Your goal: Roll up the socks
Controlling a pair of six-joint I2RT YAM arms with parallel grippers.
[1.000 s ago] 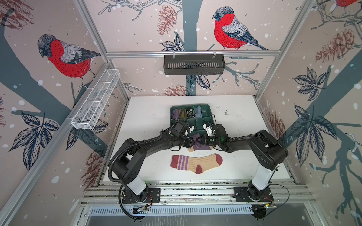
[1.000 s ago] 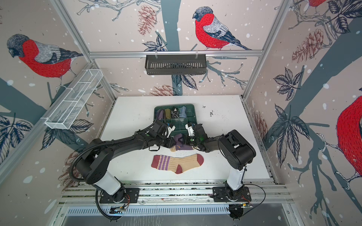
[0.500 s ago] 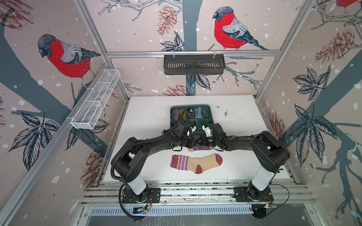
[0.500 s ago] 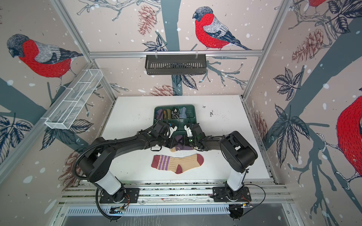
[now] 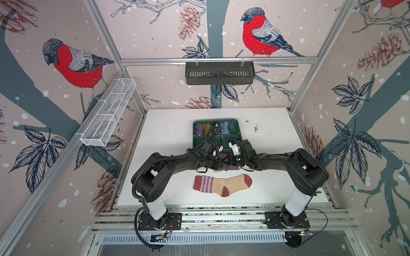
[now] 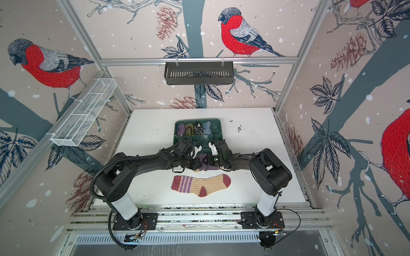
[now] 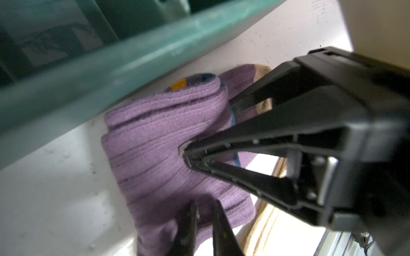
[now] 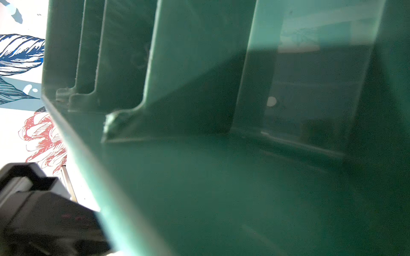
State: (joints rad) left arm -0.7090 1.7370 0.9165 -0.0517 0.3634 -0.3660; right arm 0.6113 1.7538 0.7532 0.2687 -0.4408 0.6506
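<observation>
Between the two hands, just short of the green tray [image 5: 208, 120], the purple sock [image 5: 224, 166] sits on the white table [image 5: 166, 137]. Part of it is rolled into a thick fold, and a tan end pokes out beside the roll. The left hand [image 5: 218, 164] meets it from one side and the right hand [image 5: 232, 161] from the other, their tips close together over the cloth in both top views.

From the left wrist, the left hand [image 7: 204, 205] has its two fingers drawn nearly together on the sock's edge, pinching the purple knit. The right hand [image 7: 207, 130] reaches into the roll from the opposite side, its jaws apart with a layer of sock between them; whether they press that layer I cannot tell. An orange patch [image 7: 179, 84] at the roll's end may be a woven mark, but it is too blurred to read.

On the arm-base side of both hands, apart from them, the tan sock [image 5: 221, 185] lies flat. Its striped dark red cuff is toward the left hand's side and its dark red toe toward the right hand's. Beyond the hands, the tray's far row holds rolled bundles [image 5: 216, 130]. The right wrist view is filled by the tray's green wall and dividers, close up.
</observation>
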